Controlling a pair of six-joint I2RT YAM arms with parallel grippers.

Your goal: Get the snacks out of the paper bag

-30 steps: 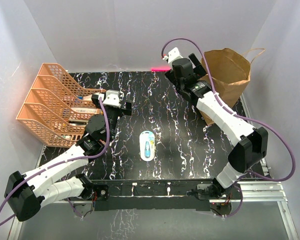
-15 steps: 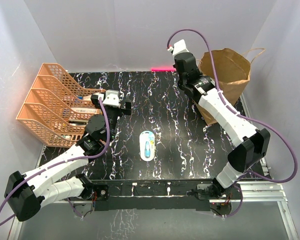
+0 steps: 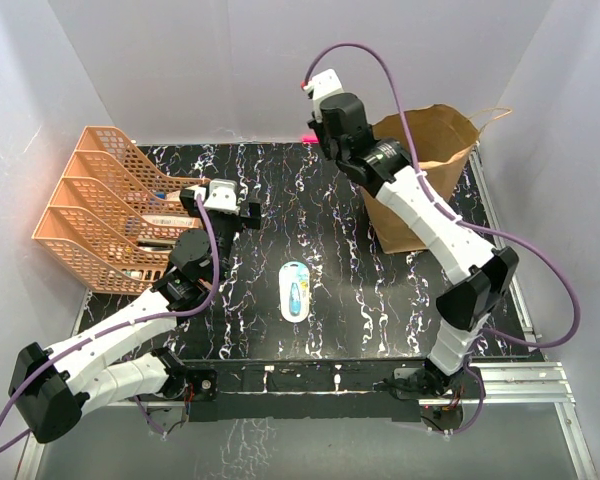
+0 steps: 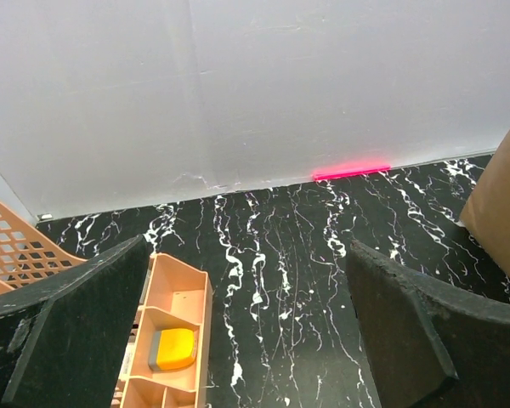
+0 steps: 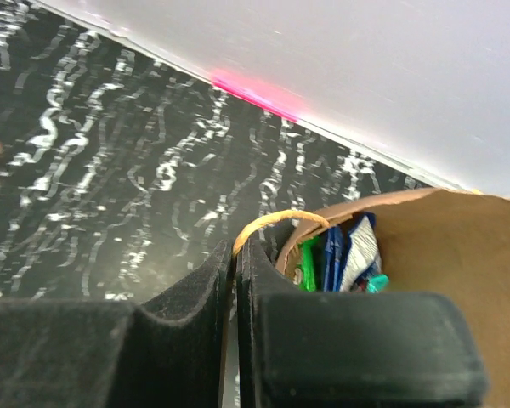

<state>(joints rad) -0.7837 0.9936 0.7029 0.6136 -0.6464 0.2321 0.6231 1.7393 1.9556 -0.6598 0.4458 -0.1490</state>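
Right jaws are pressed together on one loop handle (image 5: 280, 218) of the paper bag (image 3: 430, 175), and the twisted paper cord arches out from between them. Left jaws stand wide apart with nothing between them, well to the left of the bag.

The bag stands on the tabletop (image 3: 320, 200) with its mouth up. The snacks (image 5: 340, 255) are inside it, just past the held handle: green, blue and white packets standing on edge, their long axes running up toward the mouth.

I judge the bag to be light and thin-walled, so it would probably slide or tip rather than resist a pull, and the handle could tear where it joins the paper. The packets look glossy, soft and slippery. A pinch on a flat top seam poking upward should hold better than one on the puffy middle.
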